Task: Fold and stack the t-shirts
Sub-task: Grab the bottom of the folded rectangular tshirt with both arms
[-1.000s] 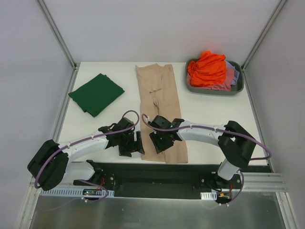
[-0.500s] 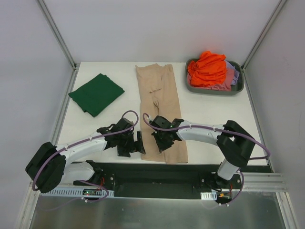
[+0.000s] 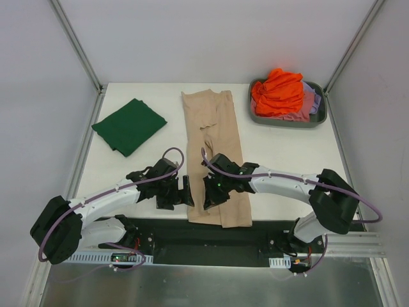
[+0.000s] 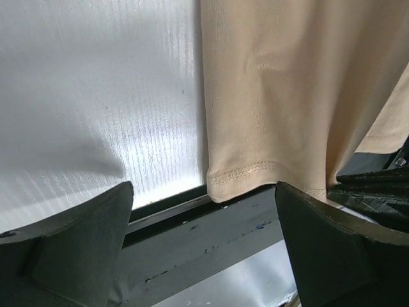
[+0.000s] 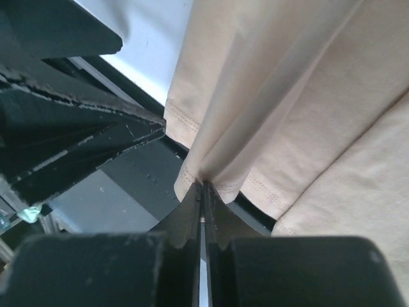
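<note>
Right gripper [image 5: 201, 185] is clamped tight, jaws pressed together on a pinch of the beige t-shirt [image 5: 287, 96] right at its near hem. The cloth gathers into soft pleats running up from the fingertips. From above, the right gripper [image 3: 211, 192] sits over the near-left part of the shirt, close to the table's front edge.

Just beside it, the left gripper [image 4: 204, 192] stands wide open with nothing in it. Its two fingers straddle the shirt's near-left corner, where the stitched hem hangs a little past the table [image 4: 96, 96] edge over the dark rail.

So the step looks like straightening the near end of the beige tee: one hand has the hem and the other is lining up for its corner. The next move, I'd say, calls for the left gripper to close on that corner. Meanwhile the right gripper would let go of the hem and move off, leaving the hem at the near edge.

The beige t-shirt [image 3: 214, 128] lies in mid-table as a long narrow strip running near to far, mostly flat and a little rumpled in the middle. A dark green t-shirt [image 3: 130, 126] lies folded at the far left. An orange t-shirt [image 3: 278, 91] heaps over other tees in the grey tub [image 3: 281, 121] at the far right, not yet folded.
</note>
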